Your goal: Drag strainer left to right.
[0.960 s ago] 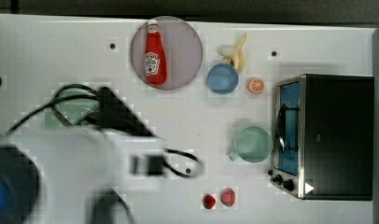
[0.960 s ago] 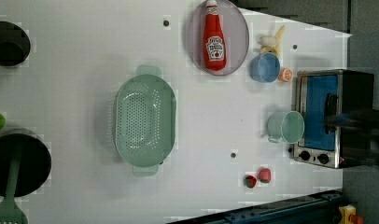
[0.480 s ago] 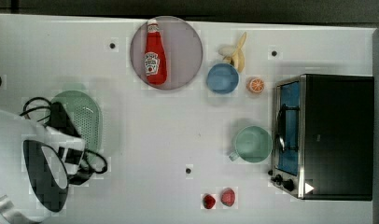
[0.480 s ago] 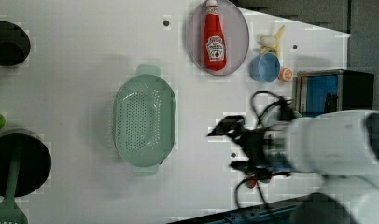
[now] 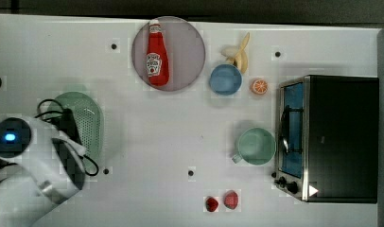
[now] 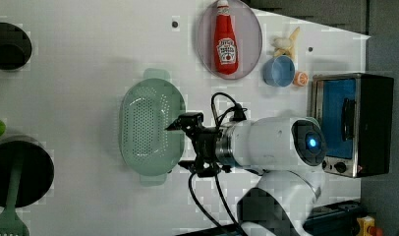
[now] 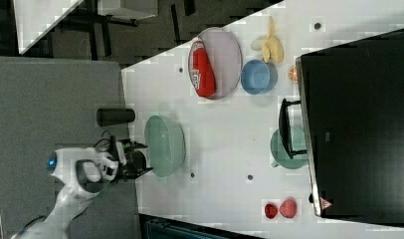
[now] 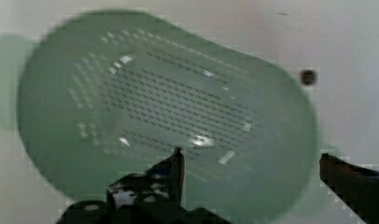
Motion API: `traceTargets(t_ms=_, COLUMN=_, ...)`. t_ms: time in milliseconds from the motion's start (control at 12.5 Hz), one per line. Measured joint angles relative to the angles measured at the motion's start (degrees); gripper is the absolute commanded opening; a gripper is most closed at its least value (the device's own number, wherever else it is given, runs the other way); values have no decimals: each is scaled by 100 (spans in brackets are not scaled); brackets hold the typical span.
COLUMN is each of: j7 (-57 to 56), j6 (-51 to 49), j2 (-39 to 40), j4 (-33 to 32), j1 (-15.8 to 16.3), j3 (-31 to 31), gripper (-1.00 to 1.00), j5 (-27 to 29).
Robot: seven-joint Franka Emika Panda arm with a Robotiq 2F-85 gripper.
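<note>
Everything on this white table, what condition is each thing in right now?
Pale mint-green oval plastic strainer: upright, empty.
Gripper: fingers open, over the strainer's rim.
Red ketchup bottle: lying on the round grey plate.
Round blue bowl: upright, empty.
Mint-green mug: upright.
Toaster oven: door closed.

The strainer (image 6: 151, 129) is a pale mint-green oval plastic basin, open side up, with rows of small holes across its bottom and a small tab handle at each narrow end. It sits flat on the white table toward the top view's left (image 5: 88, 120). In the wrist view (image 8: 164, 112) its perforated bottom and rounded rim show from above.
</note>
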Motion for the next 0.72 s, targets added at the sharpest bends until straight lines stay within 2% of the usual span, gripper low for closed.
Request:
traceTargets(t_ms=240, j7=207, j6=1351, j2=660, j4=-246, j1=-103, j3=-243, gripper=100, j5=24)
traceTargets(t_ms=480, j7=246, j6=1754, j2=1090, j4=-448, j1=-167, j3=-406, gripper=100, j5=22)
traceTargets(t_ms=720, j7=330, j6=1911, j2=1228, j4=-459, j1=112, j3=-761, gripper=100, j5=-21)
